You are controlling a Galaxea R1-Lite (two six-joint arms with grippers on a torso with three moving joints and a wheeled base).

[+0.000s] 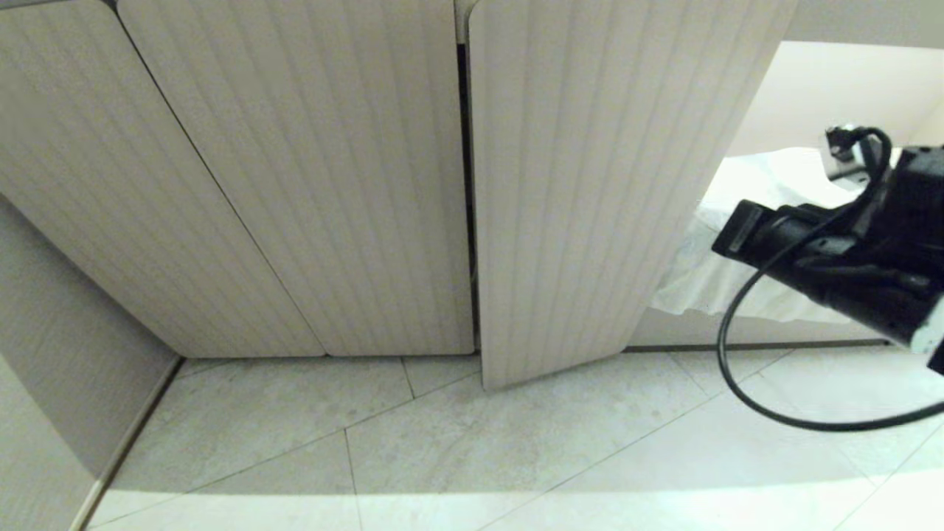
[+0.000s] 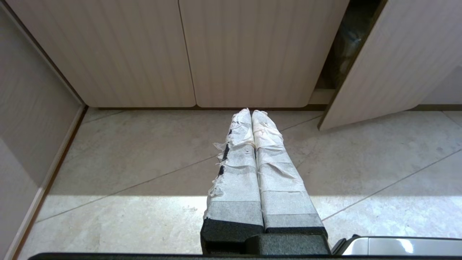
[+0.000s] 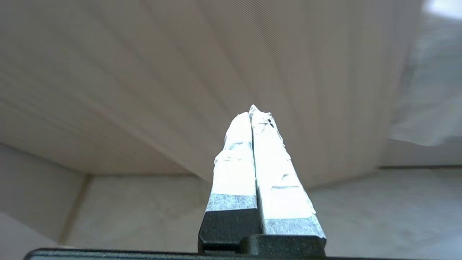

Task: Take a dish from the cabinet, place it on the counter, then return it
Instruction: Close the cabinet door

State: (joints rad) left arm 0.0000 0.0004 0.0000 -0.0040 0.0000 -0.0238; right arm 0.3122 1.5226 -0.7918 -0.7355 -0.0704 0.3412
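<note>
Low beige ribbed doors of the cabinet (image 1: 295,184) fill the head view, two shut at left, a third door (image 1: 605,192) swung ajar at right with its round lower corner hanging just over the tiled floor (image 1: 516,450). Past that door's far edge, the head and right wrist views show a bright white crumpled cloth (image 1: 737,243) lying on a shelf inside the opening. The right arm (image 1: 833,258) enters from the right edge with a looping black cable; its fingertips are hidden there. The left wrist view alone shows the dark gap behind the ajar door, contents unclear, and the left tool (image 2: 251,112), tape-wrapped fingers pressed together and empty, low over open floor in front of the shut doors, with a wall at far left. The right wrist view shows the right tool (image 3: 251,112) clenched on nothing, close before the ribbed face of the ajar door, floor open beneath. The dish cannot be made out in any view; its place cannot be told.
</note>
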